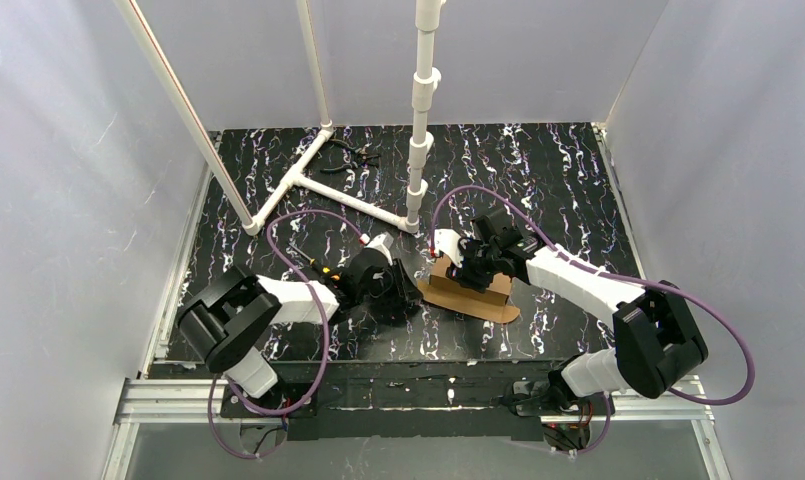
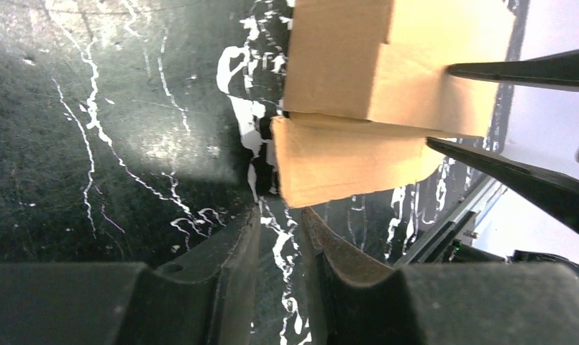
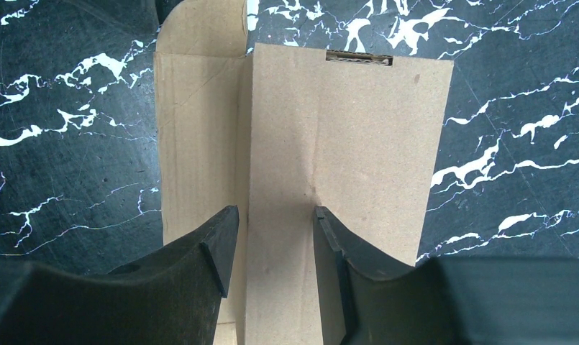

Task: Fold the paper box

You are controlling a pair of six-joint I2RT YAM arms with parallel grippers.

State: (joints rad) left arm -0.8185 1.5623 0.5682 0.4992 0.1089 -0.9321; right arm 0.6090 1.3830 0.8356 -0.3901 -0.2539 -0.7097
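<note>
Closest to us in the left wrist view, the left end effector (image 2: 280, 215) shows its two dark fingers (image 2: 229, 251) a narrow slit apart. Nothing sits between them, only the marbled surface (image 2: 92, 144) peeking through. Just past their tips we see a loose flap (image 2: 344, 169) of the paper box (image 2: 387, 65), lying out beside the box and not yet tucked.

Over to the other wrist: the right end effector (image 3: 272, 215) comes down on the box from above. Its fingers are about half spread and sit astride a strip of the top panel (image 3: 358, 158), right beside a crease. We cannot tell whether they squeeze the cardboard or only rest on it. A slot (image 3: 358, 60) waits at the panel's far edge.

From overhead, the box lies partly folded on the surface, with the left end effector at its left end and the right one on top.

We judge the step in hand to be raising that side flap. To do it well, we'd want the right end effector bearing down firmly, because this surface looks slick and the box could skid. The left should catch the flap near its free edge and swing it round its own crease in a slow arc. Shoving it flat into the box risks buckling the corrugation.
</note>
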